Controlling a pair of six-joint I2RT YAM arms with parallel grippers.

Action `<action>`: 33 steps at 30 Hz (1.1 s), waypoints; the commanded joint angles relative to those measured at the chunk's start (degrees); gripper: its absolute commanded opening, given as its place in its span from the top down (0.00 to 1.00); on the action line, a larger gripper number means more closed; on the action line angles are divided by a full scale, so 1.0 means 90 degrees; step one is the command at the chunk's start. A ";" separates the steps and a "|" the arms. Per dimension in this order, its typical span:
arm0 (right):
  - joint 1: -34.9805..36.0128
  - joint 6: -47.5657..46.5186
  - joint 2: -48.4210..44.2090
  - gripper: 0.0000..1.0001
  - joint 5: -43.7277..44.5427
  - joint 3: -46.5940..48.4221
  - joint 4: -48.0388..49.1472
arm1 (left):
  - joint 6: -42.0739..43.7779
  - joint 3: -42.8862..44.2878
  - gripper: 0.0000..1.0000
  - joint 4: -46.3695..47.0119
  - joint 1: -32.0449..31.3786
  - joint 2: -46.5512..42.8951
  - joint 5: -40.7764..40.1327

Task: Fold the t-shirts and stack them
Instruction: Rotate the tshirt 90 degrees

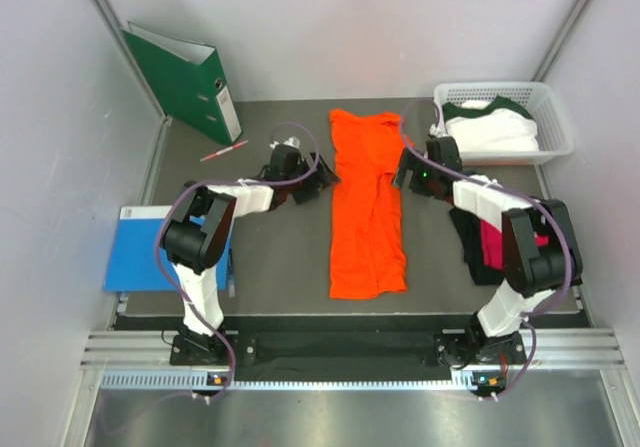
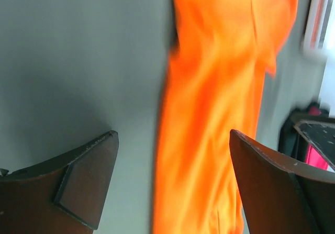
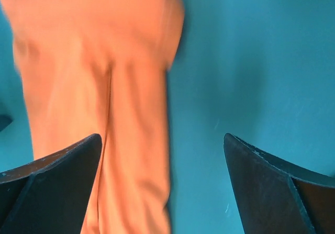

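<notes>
The grey table [image 1: 270,257] carries the orange t-shirt [image 1: 368,207] at its middle, laid out as 1 long strip with the sleeves apparently turned in, collar end to the rear. I judge the step in hand to be the crosswise fold, far end onto near hem. The white basket [image 1: 560,135] in the far right corner holds the white shirt with dark trim [image 1: 490,132]. The black t-shirt [image 1: 466,239] and pink t-shirt [image 1: 492,247] lie folded and stacked under the right arm.

The left gripper [image 1: 322,179] and right gripper [image 1: 403,175] flank the strip's upper part, 1 at each long edge. Both wrist views show the fingers spread wide with nothing between them. To fold well, each should pinch every layer at the far corners, at matching spots, then lift and travel together so the edge lands square on the hem.

There is bare table left of the strip. The right side is tighter, with the stacked shirts near and the basket just behind the right gripper. The green binder [image 1: 180,82], blue folder [image 1: 140,252] and red pen [image 1: 224,151] sit well apart from the fold path.
</notes>
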 commanded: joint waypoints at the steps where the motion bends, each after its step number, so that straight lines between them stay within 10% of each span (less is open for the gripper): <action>1: 0.0458 0.0266 -0.0776 0.00 -0.0039 -0.0660 -0.0307 | -0.0035 -0.1087 0.06 -0.1669 -0.0619 0.0005 -0.0305; 17: 0.0888 0.1320 -0.3793 0.13 -0.0389 -0.3717 -0.0719 | -0.0640 -0.3685 0.07 -0.1718 -0.1548 -0.1773 -0.0618; 33: 0.2040 0.2453 -0.3687 0.39 -0.1103 -0.5017 -0.0034 | -0.0943 -0.5043 0.08 -0.2382 -0.2056 -0.3168 -0.0794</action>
